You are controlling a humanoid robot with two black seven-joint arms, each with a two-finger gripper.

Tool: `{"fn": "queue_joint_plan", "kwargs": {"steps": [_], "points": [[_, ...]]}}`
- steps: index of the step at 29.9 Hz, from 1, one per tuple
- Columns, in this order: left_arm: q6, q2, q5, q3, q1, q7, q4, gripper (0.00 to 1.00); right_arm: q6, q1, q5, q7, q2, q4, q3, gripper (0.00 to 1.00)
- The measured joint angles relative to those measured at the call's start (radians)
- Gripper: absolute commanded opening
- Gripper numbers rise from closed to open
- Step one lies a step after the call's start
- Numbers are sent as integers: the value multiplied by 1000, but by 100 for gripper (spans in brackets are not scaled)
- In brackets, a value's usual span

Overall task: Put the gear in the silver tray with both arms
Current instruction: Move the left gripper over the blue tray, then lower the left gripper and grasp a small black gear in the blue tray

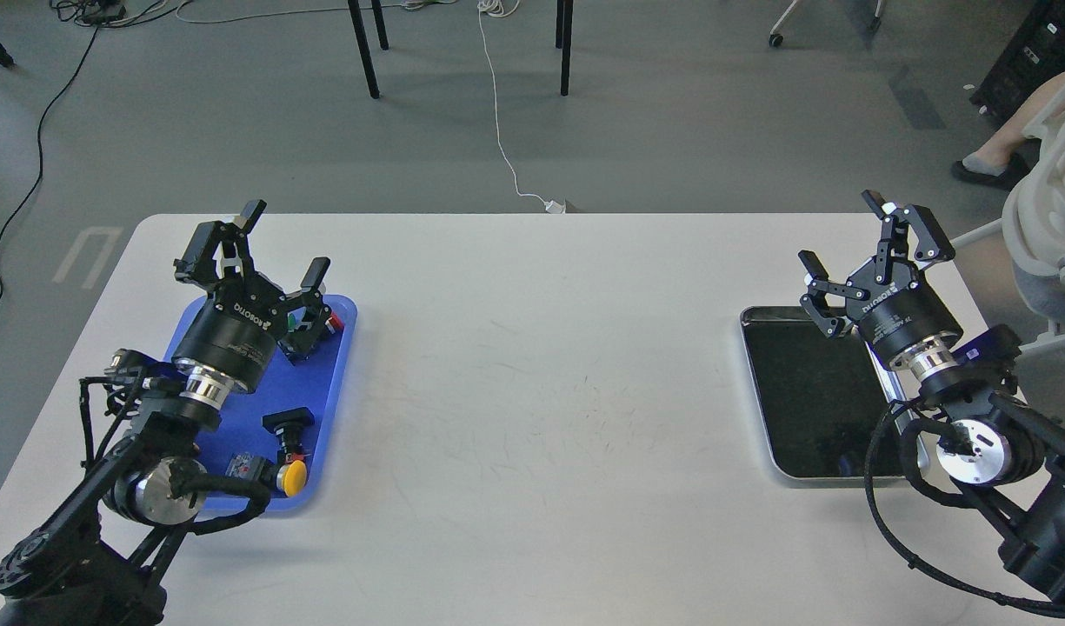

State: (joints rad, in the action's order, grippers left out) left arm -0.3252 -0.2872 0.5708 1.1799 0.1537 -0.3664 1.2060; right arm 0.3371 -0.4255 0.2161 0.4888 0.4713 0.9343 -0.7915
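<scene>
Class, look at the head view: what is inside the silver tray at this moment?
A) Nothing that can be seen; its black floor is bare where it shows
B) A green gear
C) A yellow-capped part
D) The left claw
A: the silver tray shows only its bare black floor, though the right claw and its arm cover part of it; the small parts lie in the blue tray.
</scene>
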Motion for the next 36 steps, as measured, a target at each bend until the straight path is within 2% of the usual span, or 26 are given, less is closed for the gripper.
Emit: {"fn": "queue_joint_plan", "kwargs": {"steps": [13, 20, 23, 27, 31, 36], "points": [[-15, -15, -1, 0, 5, -10, -2, 98, -1, -1, 0, 0, -4, 0, 0, 99], [-22, -103, 7, 0, 14, -20, -10, 98, -1, -4, 0, 0, -4, 0, 0, 99], [-69, -163, 34, 0, 15, -35, -9, 98, -1, -4, 0, 0, -4, 0, 0, 99], [-151, -246, 189, 0, 15, -69, 1, 98, -1, -5, -1, 0, -3, 4, 0, 99], [-163, -361, 411, 0, 15, -116, 17, 98, 1, -6, -1, 0, -3, 11, -1, 99], [-164, -506, 764, 0, 26, -122, 23, 98, 2, -5, -1, 0, -3, 11, -1, 99]]}}
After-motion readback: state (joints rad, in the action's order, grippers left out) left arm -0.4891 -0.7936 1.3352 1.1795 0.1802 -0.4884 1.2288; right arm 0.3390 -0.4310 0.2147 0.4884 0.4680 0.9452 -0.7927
